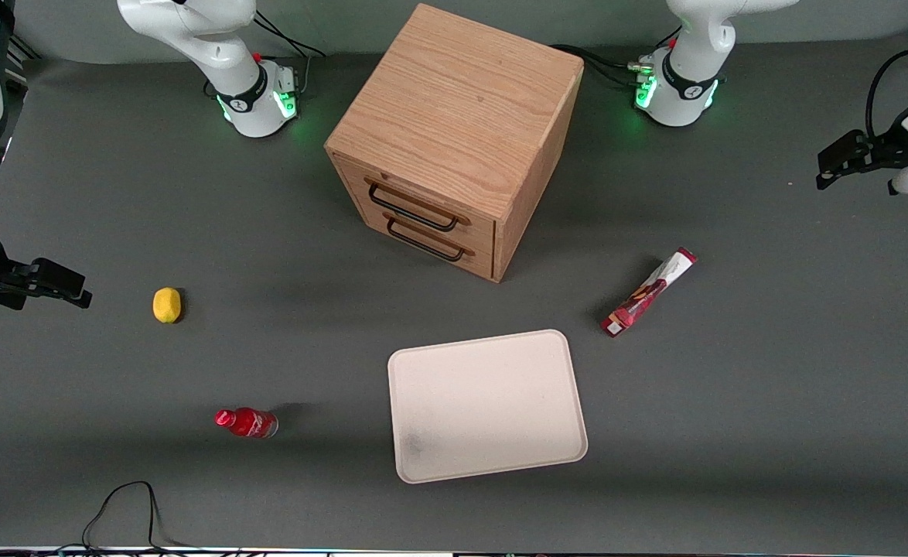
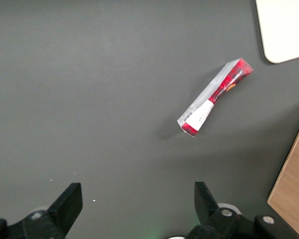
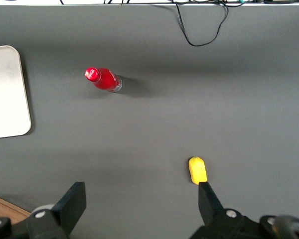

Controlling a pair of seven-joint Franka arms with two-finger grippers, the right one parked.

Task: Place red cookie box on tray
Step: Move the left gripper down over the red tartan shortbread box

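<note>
The red cookie box (image 1: pixel 647 294) lies flat on the grey table, slanted, with its white end farther from the front camera. It is apart from the cream-white tray (image 1: pixel 485 406), a little toward the working arm's end. The tray sits nearer the front camera than the box, with nothing on it. My left gripper (image 1: pixel 829 166) hangs at the working arm's end of the table, well away from the box. In the left wrist view the gripper (image 2: pixel 137 191) is open with nothing between its fingers, and the box (image 2: pixel 214 97) and a tray corner (image 2: pixel 284 30) show ahead of it.
A wooden two-drawer cabinet (image 1: pixel 454 139) stands mid-table, farther from the front camera than the tray; its edge (image 2: pixel 294 184) shows in the left wrist view. A yellow lemon (image 1: pixel 166 305) and a small red bottle (image 1: pixel 247 422) lie toward the parked arm's end. A black cable (image 1: pixel 125 503) loops at the front edge.
</note>
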